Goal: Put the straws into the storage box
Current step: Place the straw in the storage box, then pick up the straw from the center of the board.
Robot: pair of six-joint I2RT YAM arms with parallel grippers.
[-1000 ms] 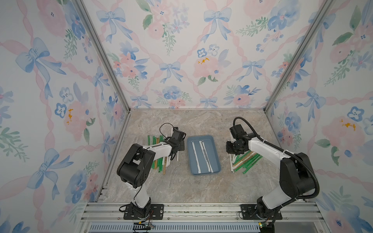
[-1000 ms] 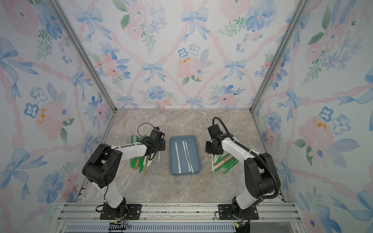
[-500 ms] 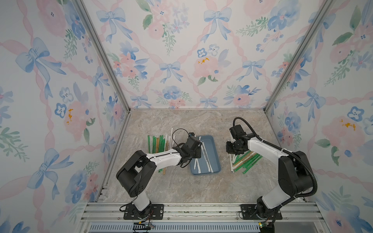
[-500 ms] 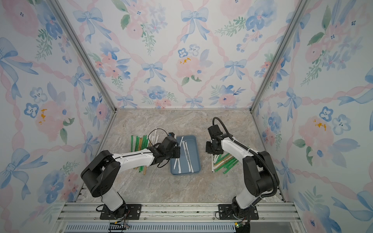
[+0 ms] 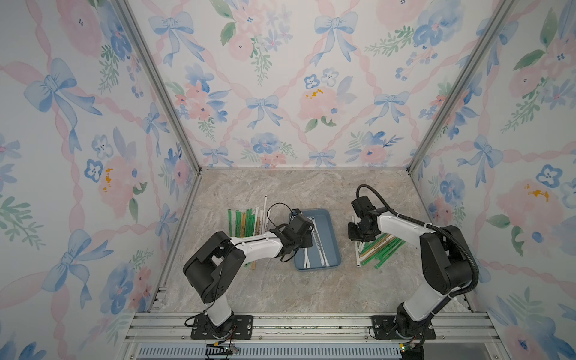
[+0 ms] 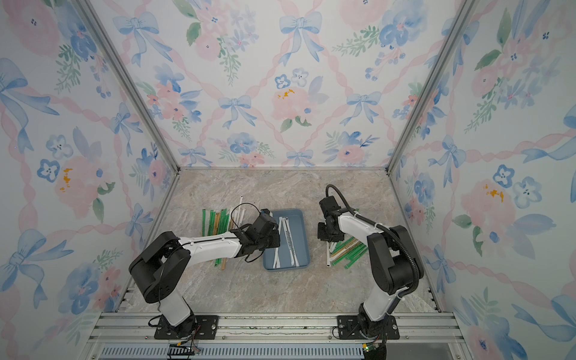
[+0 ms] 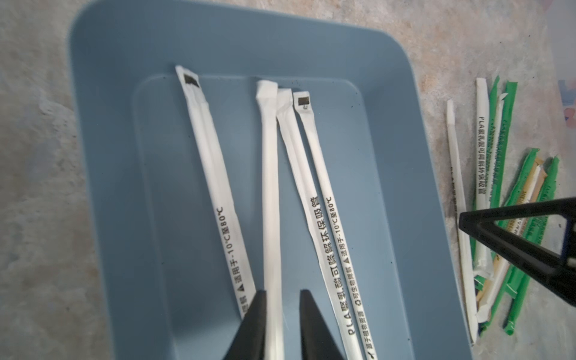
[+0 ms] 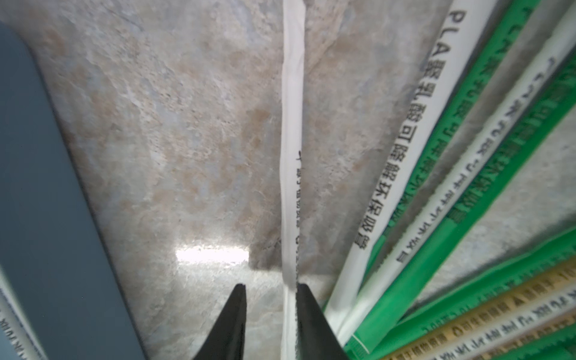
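The blue-grey storage box (image 5: 331, 219) (image 6: 304, 237) lies mid-table with several white straws (image 7: 311, 187) in it. My left gripper (image 7: 283, 300) (image 5: 304, 238) hangs low over the box, open. A plain white straw (image 7: 270, 187) lies between its fingers, against one and apart from the other. My right gripper (image 8: 270, 285) (image 5: 358, 238) is down at the right pile of straws (image 5: 378, 247), open. A white printed straw (image 8: 291, 156) on the table runs between its fingers, beside one. More green, tan and white straws (image 5: 246, 223) lie left of the box.
Floral walls with metal corner posts (image 5: 162, 93) enclose the marble tabletop (image 5: 280, 290) on three sides. The box's rim (image 8: 37, 187) runs close beside my right gripper. A metal rail (image 5: 311, 324) carries both arm bases at the front edge.
My left arm swung from the left pile over to the box with a white straw, and its jaws have parted. The right arm has lowered its gripper to the straws.
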